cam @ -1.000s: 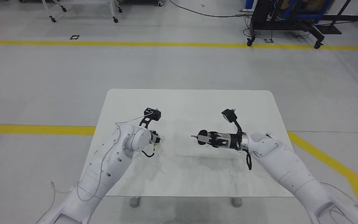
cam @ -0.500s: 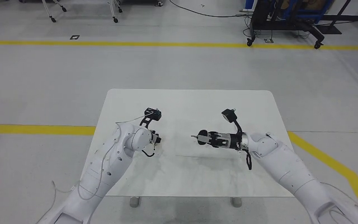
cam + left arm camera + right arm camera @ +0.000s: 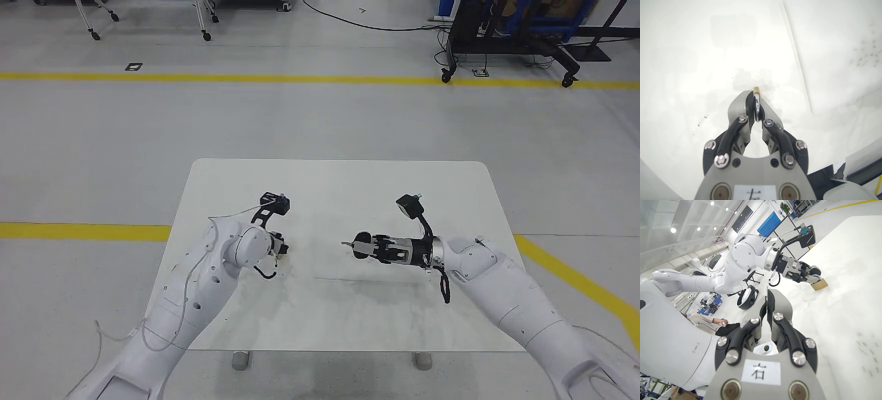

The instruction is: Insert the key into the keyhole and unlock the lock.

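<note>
Left gripper (image 3: 755, 106) clamped on the lock (image 3: 819, 284) by its steel shackle (image 3: 757, 108). The brass body poked out past the fingertips, low over the table (image 3: 400, 180), left of centre. Contact with the tabletop could not be told. Likely reason for the shackle grip: it left the body's end free, where a keyhole would sit, though no keyhole was made out.

Right gripper (image 3: 767, 302) was closed on the key (image 3: 348, 243), a thin blade sticking out beyond the tips. It was held level, right of centre, pointing left toward the lock. The two were well apart, with bare table between.

Judged step: lining up before insertion, key not yet in. The next move would need the blade squared to the lock's end. A slight tilt could jam it or twist the lock in its grip.
</note>
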